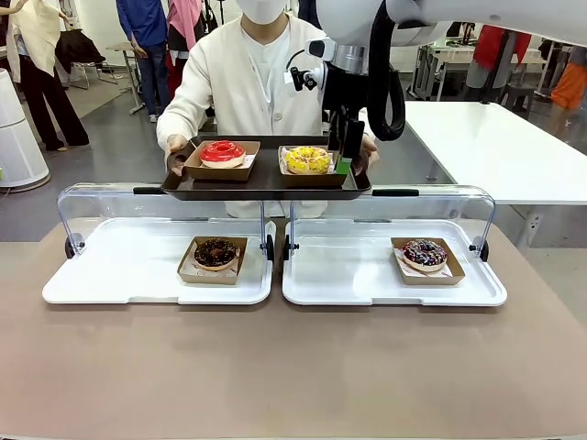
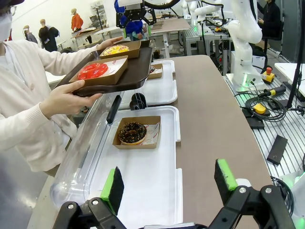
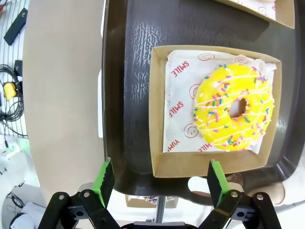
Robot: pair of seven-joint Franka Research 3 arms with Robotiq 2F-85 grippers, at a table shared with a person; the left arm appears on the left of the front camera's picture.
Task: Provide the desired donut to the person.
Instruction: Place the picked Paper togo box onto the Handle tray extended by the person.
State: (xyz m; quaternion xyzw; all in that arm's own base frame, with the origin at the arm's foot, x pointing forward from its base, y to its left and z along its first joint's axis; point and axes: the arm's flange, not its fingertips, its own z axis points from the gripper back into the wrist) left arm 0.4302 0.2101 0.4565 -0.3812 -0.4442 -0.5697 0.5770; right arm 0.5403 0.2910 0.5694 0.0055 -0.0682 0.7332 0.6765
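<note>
The person (image 1: 240, 78) in a cream cardigan holds a dark tray (image 1: 266, 182) with both hands at the far side. On it a red-glazed donut (image 1: 223, 152) sits in a cardboard box on the left, and a yellow sprinkled donut (image 1: 307, 159) in a box on the right. My right gripper (image 1: 346, 151) hangs open just above the tray's right end, beside the yellow donut's box. In the right wrist view the yellow donut (image 3: 233, 107) lies beyond the open gripper (image 3: 160, 180), with nothing between the fingers. My left gripper (image 2: 167, 183) is open over the left white tray (image 2: 143, 191).
Two white display trays with raised clear lids stand on the brown table. The left one (image 1: 110, 275) holds a chocolate donut (image 1: 215, 252) in a box; the right one (image 1: 348, 275) holds a dark sprinkled donut (image 1: 424, 253). Bystanders stand far behind.
</note>
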